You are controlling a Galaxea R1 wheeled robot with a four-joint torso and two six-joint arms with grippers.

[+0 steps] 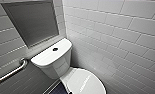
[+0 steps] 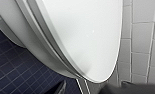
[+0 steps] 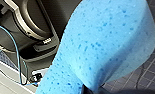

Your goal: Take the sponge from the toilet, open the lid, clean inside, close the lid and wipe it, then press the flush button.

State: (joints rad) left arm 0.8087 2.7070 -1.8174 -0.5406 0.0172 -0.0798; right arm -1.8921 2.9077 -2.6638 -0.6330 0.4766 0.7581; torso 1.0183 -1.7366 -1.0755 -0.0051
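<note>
One sponge (image 3: 100, 45), pinched at its near end by the right gripper (image 3: 92, 89), hangs above the dark floor tiles (image 3: 148, 75), long axis running away from the grip. The lid (image 1: 86, 81) lies down on the toilet (image 1: 51, 63), and the left arm is nearer it, close over its front rim.

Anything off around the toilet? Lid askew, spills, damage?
Nothing stands out. The lid lies closed and square on the toilet, the flush button sits in the middle of the tank top, and the dark floor tiles show no spill. The sponge looks intact.
</note>
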